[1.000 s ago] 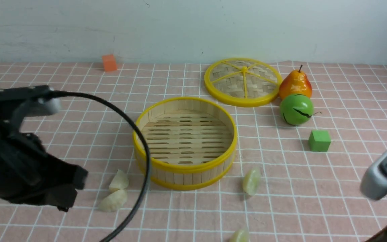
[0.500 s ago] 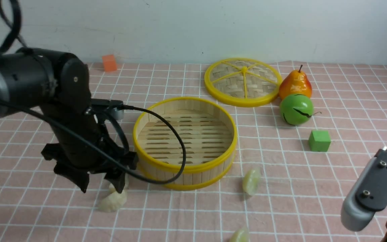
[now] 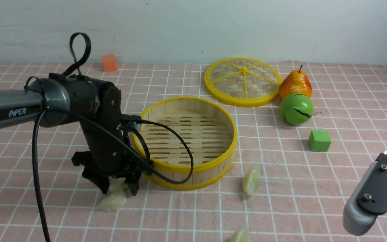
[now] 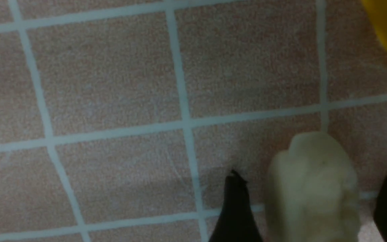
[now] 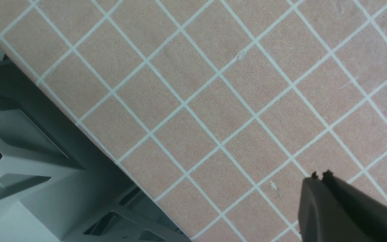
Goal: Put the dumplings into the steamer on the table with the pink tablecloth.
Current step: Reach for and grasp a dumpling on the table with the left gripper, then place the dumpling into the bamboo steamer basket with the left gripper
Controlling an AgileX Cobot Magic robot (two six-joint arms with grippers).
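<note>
I am at the first pickup, as I judge it: none of the dumplings shows inside the steamer (image 3: 185, 168), whose slatted floor looks bare wherever my arm and cable leave it in sight. My left pincer (image 3: 119, 191) is down over the bench (image 3: 186, 215), its tips apart on either side of a pale dumpling (image 4: 314, 191), with cloth visible between each tip and the dough, so I have hold of nothing there. A second dumpling (image 3: 112, 202) lies just beside that one, on the side nearer me, and both sit to the left of the steamer's near wall. Two more wait on the pink tablecloth (image 3: 297, 188): one (image 3: 251, 181) to the right of the steamer, and another (image 3: 240, 236) nearer me, cut off by the edge of my front view. My right pincer (image 5: 321, 178) has its tips together with nothing between them, over bare cloth, and I see no work for it in this step. What the next move asks of me is to settle the left tips evenly about the dumpling and close gently, since it looks soft and could squash or slip, and its neighbour could get nudged or caught along with it. Then I should lift straight up, high enough to pass the yellow rim, before swinging right and letting go over the slats.
</note>
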